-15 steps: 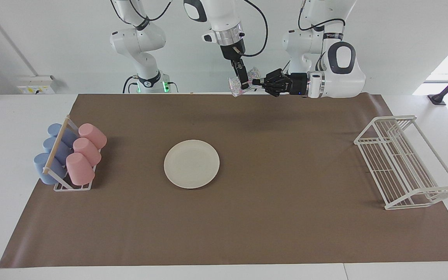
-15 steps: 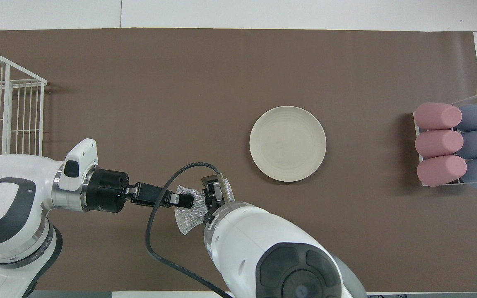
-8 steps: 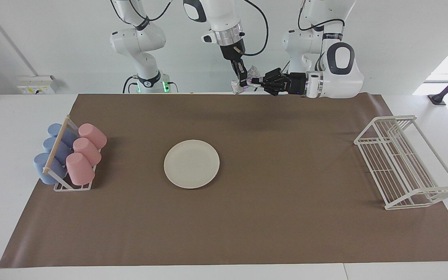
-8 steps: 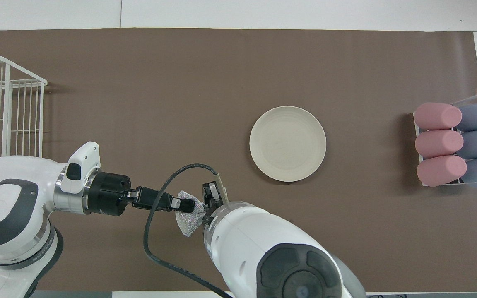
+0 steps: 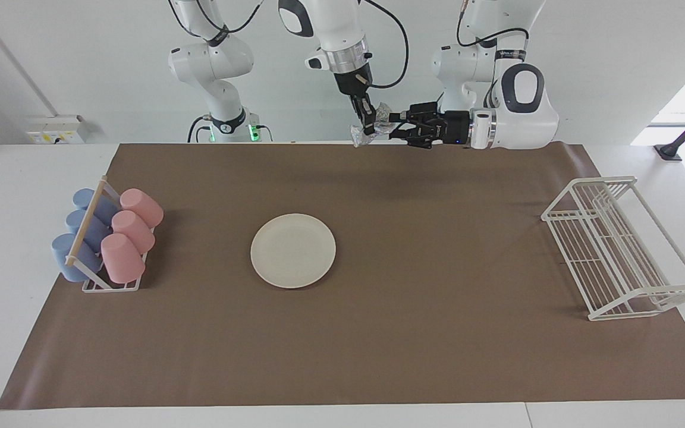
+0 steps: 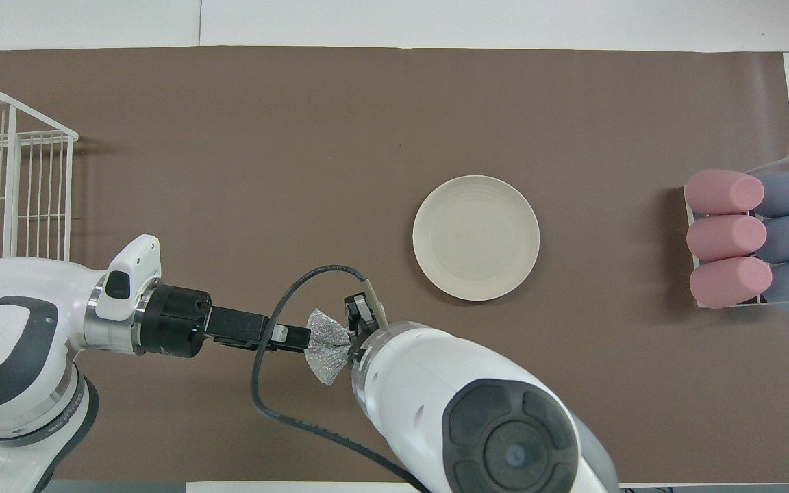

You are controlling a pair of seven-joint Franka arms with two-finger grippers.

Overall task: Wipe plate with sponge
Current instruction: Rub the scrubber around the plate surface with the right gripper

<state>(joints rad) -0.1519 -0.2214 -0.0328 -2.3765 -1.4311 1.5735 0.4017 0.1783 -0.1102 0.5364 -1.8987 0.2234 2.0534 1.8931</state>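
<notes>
The silvery, wrinkly sponge (image 5: 359, 137) (image 6: 326, 350) hangs in the air over the brown mat's edge nearest the robots. My right gripper (image 5: 368, 123) points down and is shut on it. My left gripper (image 5: 392, 125) (image 6: 297, 337) reaches in level from the side, its fingers spread open at the sponge's edge. The cream-white plate (image 5: 293, 251) (image 6: 476, 237) lies flat mid-table, bare, farther from the robots than both grippers and toward the right arm's end.
A rack of pink and blue cups (image 5: 107, 241) (image 6: 750, 239) stands at the right arm's end of the brown mat (image 5: 437, 333). A white wire dish rack (image 5: 622, 249) (image 6: 4, 178) stands at the left arm's end.
The right gripper closed on the sponge while the left still held it. The left gripper has since opened and let go. Both grippers stayed at about the same height.
</notes>
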